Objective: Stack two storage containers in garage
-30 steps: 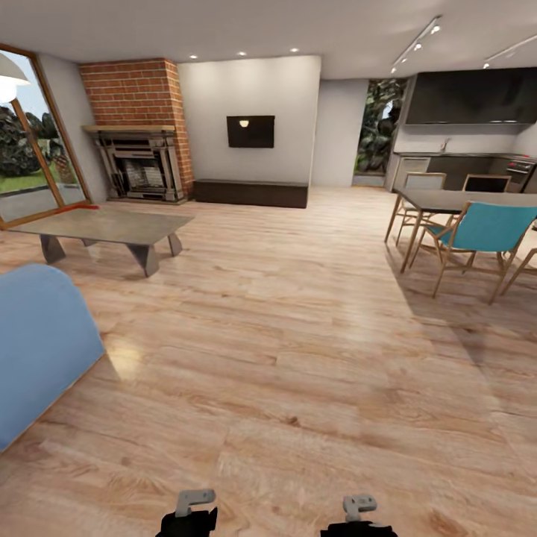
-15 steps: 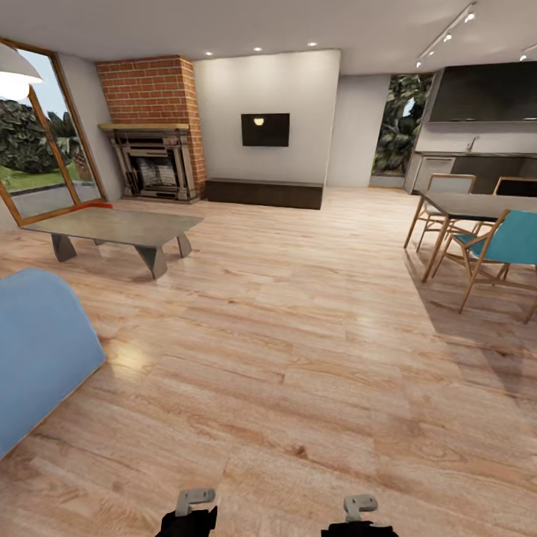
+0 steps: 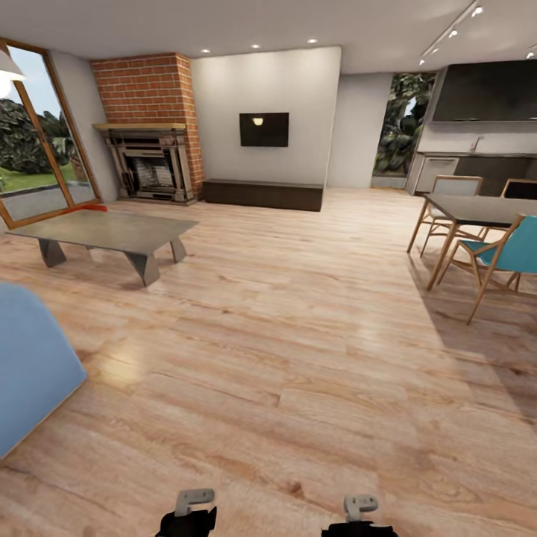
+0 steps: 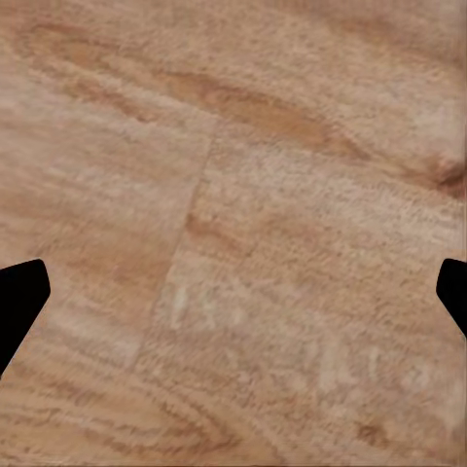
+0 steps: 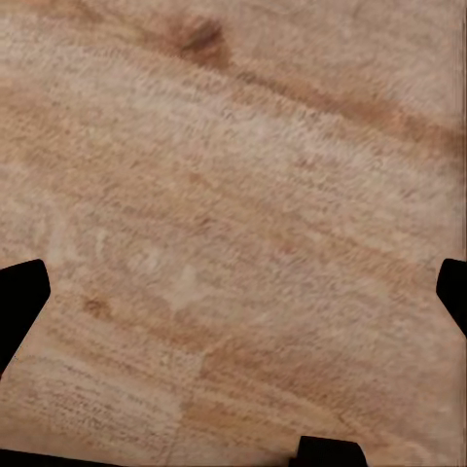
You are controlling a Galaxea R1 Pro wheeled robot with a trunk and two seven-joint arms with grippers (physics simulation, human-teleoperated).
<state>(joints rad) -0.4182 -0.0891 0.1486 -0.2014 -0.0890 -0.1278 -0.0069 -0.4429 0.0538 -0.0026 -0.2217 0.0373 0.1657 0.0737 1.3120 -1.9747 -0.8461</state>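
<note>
Orange-red storage container (image 3: 91, 210) edge behind grey coffee table (image 3: 104, 231).

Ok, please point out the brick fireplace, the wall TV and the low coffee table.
brick fireplace (image 3: 142, 89), head view, on the red brick above the mantel.
wall TV (image 3: 263, 129), head view, middle of the black screen.
low coffee table (image 3: 104, 230), head view, on its grey top.

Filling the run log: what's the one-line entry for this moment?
place: living room | floor: wood planks | both pincers: open, empty | orange-red sliver behind coffee table
</note>
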